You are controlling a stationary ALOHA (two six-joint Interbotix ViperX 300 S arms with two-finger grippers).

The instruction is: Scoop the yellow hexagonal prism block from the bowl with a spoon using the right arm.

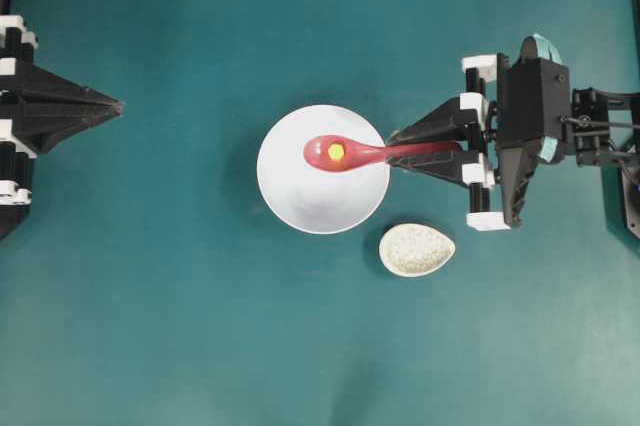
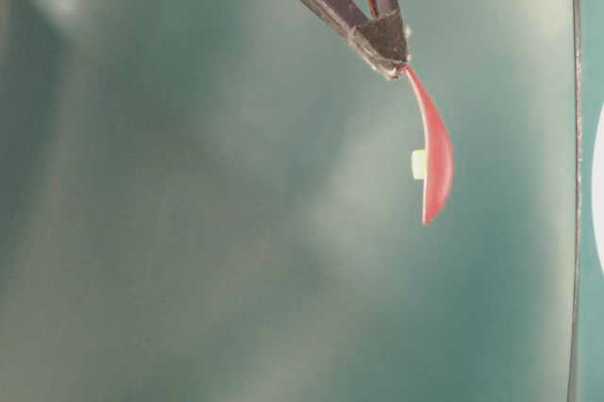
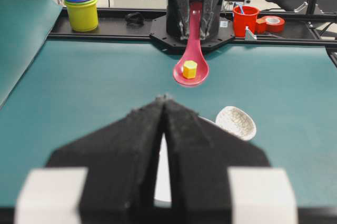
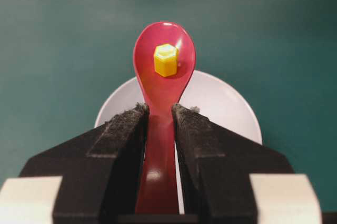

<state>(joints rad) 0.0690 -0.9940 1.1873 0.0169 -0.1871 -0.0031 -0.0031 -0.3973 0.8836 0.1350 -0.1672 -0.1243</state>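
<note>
My right gripper (image 1: 392,154) is shut on the handle of the pinkish-red spoon (image 1: 352,154), holding it level above the white bowl (image 1: 300,196). The yellow hexagonal prism block (image 1: 337,152) rests in the spoon's scoop, lifted out of the bowl. The right wrist view shows the spoon (image 4: 162,84) clamped between my fingers (image 4: 124,129), the block (image 4: 166,59) in its scoop and the bowl (image 4: 226,105) below. In the left wrist view the spoon (image 3: 197,74) and block (image 3: 189,69) hang above the table. My left gripper (image 1: 118,104) is shut and empty at the far left; its tips (image 3: 164,99) meet.
A small speckled oval spoon rest (image 1: 416,249) lies on the teal table just right of the bowl's front. Beyond the table's far edge stand stacked cups (image 3: 81,9), a red cup (image 3: 245,20) and tape rolls (image 3: 274,23).
</note>
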